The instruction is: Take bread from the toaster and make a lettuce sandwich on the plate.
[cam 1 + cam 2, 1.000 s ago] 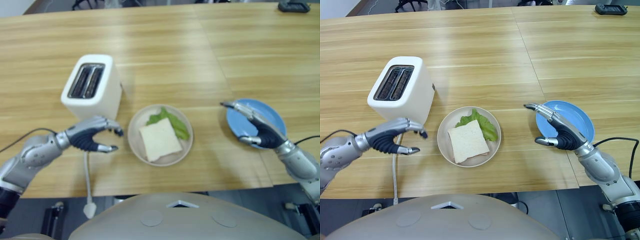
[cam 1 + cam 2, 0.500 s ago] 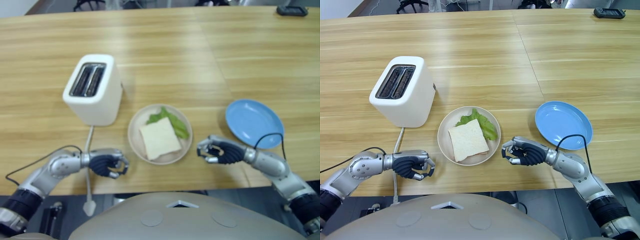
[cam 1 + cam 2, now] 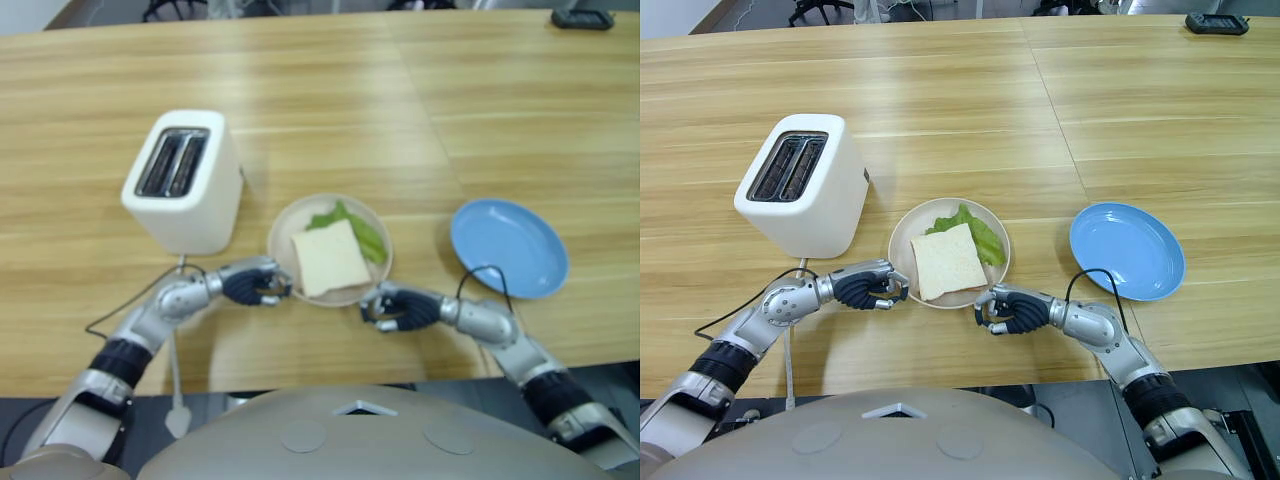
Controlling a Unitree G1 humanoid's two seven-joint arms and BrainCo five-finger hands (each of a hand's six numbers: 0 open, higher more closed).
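Note:
A white toaster (image 3: pixel 185 185) stands at the left, its two slots dark. To its right a beige plate (image 3: pixel 283 232) carries a slice of bread (image 3: pixel 330 258) lying over green lettuce (image 3: pixel 358 228). My left hand (image 3: pixel 250 285) is curled against the plate's left front rim, pushing it. On the front right rim my right hand (image 3: pixel 395 308) is curled the same way. The two hands face each other across the plate's near edge.
An empty blue plate (image 3: pixel 508 247) lies to the right of the beige one. The toaster's white cable (image 3: pixel 175 365) runs down over the table's front edge. A black device (image 3: pixel 582 15) sits at the far right corner.
Both hands came in from the sides to the beige plate's rim. The plate has shifted a little away from me and to the right; the toaster stayed put.

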